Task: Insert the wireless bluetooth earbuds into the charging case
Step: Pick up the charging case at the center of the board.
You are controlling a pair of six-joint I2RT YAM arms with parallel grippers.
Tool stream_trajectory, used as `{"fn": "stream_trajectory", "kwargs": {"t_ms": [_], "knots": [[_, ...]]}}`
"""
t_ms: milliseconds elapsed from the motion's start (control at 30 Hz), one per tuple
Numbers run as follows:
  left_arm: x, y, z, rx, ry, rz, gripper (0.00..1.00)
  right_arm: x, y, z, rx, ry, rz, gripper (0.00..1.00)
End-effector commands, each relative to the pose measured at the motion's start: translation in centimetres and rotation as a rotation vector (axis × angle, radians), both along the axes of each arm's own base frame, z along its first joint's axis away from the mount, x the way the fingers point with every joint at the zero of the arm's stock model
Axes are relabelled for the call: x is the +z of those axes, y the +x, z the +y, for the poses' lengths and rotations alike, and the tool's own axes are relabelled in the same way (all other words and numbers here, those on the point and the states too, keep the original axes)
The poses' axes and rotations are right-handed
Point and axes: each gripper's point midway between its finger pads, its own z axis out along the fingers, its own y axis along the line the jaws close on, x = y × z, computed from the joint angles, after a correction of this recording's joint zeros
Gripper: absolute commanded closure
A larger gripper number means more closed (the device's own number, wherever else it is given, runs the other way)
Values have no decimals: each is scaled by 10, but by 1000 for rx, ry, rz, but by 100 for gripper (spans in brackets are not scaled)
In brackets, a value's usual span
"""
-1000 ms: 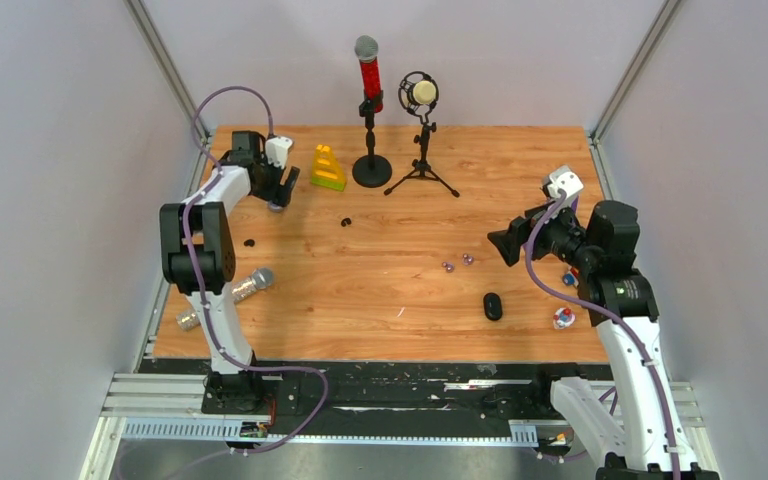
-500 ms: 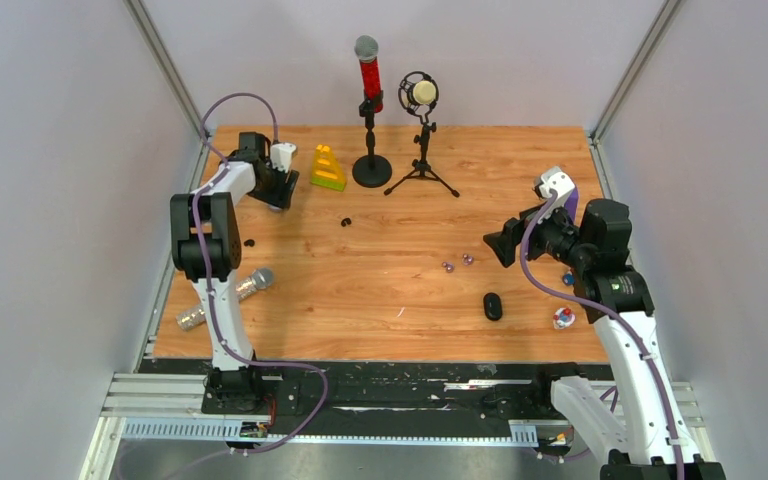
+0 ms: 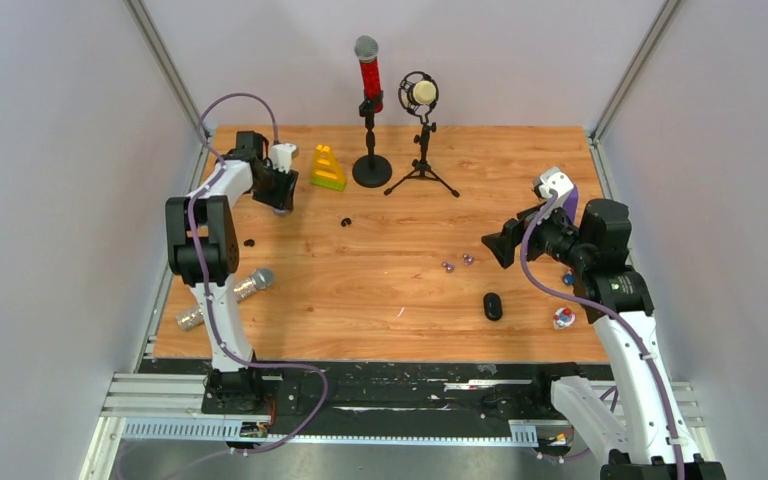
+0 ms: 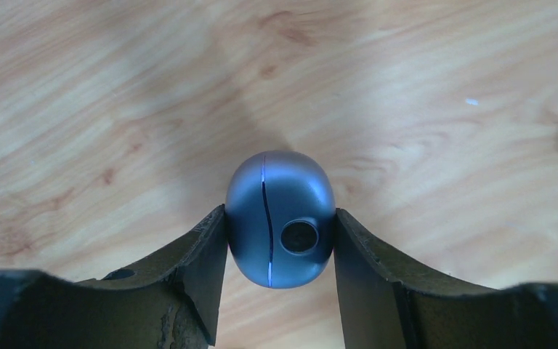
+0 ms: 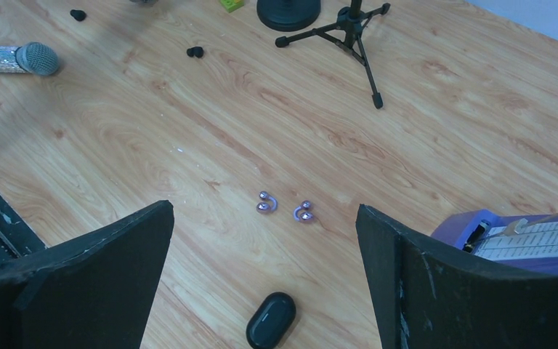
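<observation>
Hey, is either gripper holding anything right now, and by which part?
The left gripper clasps the blue rounded case by its two opposite sides. The right gripper is open, holding nothing.

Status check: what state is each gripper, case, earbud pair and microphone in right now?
blue case: lid shut, in left gripper.
left gripper: closed on blue case.
right gripper: open, empty.
purple earbuds: loose on table, outside any case.
black case: shut, lying flat.
silver microphone: lying down.
red microphone: upright in stand.
</observation>
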Motion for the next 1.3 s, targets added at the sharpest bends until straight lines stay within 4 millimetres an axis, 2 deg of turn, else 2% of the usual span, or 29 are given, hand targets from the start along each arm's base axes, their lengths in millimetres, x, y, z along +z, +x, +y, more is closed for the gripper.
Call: {"fn": "stream_trajectory", "kwargs": {"t_ms": [0,33,67,100,133,167,200,233,267,300,333,367,400,433,467,533,600,700,900,1067,1267], "knots": [[92,-18,-32,-101,-153,-138,55,28,-3,13,56,72,-44,0],[111,-28,-43,-143,-181,-174,55,33,-6,16,70,91,-39,0],[112,-38,-48,-160,-188,-177,55,40,-8,20,90,111,-37,0],[137,-46,-62,-219,-187,-243,55,45,-12,26,127,136,-26,0],[137,-58,-80,-271,-188,-252,54,50,-15,31,153,158,-13,0],[163,-68,-87,-314,-166,-330,54,56,-19,37,195,181,-2,0],[165,-80,-104,-369,-162,-352,53,62,-24,44,248,201,6,0],[190,-89,-112,-410,-147,-439,53,68,-28,49,296,219,12,0],[191,-104,-129,-463,-149,-453,52,75,-31,55,337,247,26,0],[214,-113,-136,-496,-146,-535,51,80,-28,59,359,279,52,0],[229,-131,-152,-552,-162,-585,51,86,-28,64,376,319,86,0],[240,-138,-160,-581,-166,-629,51,91,-25,69,390,343,101,1],[255,-155,-173,-631,-184,-674,50,93,-20,75,394,365,120,1],[264,-161,-179,-656,-188,-714,50,94,-16,81,398,381,138,2],[277,-176,-190,-695,-203,-757,51,93,-9,88,404,391,154,2],[291,-194,-203,-744,-235,-814,50,83,0,103,420,411,222,3],[295,-209,-214,-792,-279,-814,51,69,9,118,438,428,312,4],[284,-223,-226,-856,-307,-779,51,46,22,134,448,443,429,9],[246,-232,-243,-932,-319,-698,51,24,34,161,496,452,528,13],[237,-235,-250,-941,-334,-672,52,14,33,179,529,478,590,18],[232,-241,-257,-958,-371,-642,53,-8,18,203,577,475,682,25]]}}
